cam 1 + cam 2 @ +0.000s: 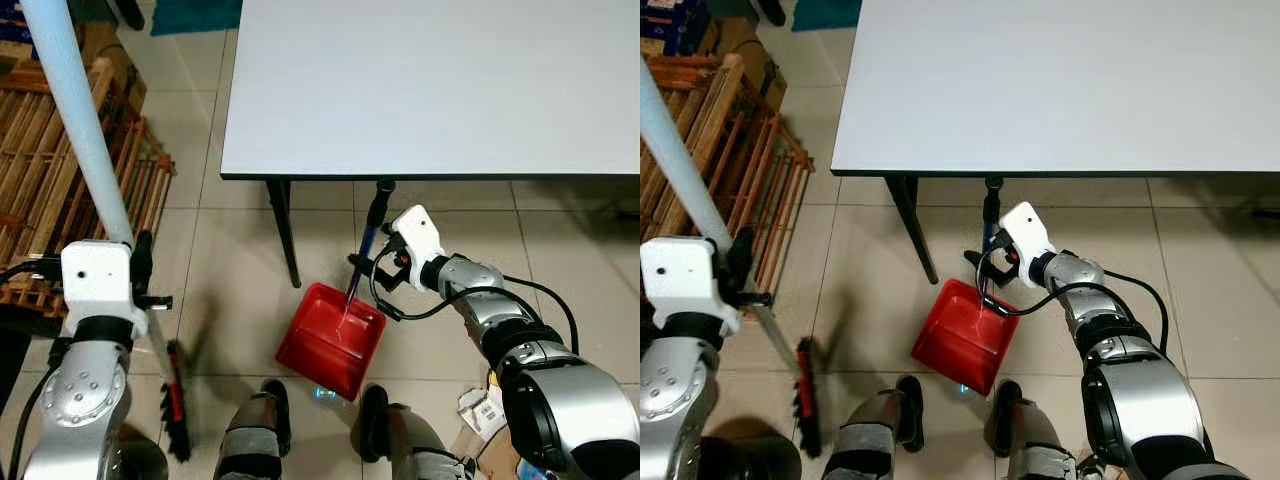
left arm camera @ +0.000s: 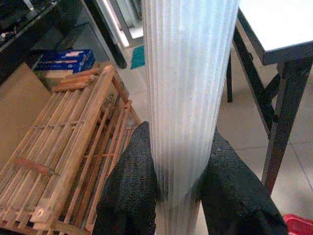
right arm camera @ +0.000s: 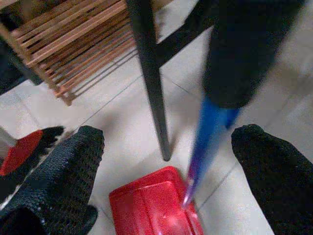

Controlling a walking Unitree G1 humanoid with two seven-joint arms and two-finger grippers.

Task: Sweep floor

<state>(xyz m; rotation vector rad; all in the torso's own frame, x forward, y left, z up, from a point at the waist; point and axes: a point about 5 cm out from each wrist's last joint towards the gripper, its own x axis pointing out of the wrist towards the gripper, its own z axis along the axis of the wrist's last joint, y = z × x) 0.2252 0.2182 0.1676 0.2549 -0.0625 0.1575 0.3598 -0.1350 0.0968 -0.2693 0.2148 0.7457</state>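
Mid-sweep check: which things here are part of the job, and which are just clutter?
Job:
- broom, handle clamped in left end effector
- red dustpan, its blue handle between the open right end effector fingers

Lying about:
- white table
- wooden racks
- cardboard scraps

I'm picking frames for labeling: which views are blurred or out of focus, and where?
Right wrist view: the dustpan handle is smeared and out of focus up close; the red dustpan is soft too. Left wrist view: the pale broom pole is sharp, the background mildly soft. Both eye views are crisp, with a glint on the dustpan.
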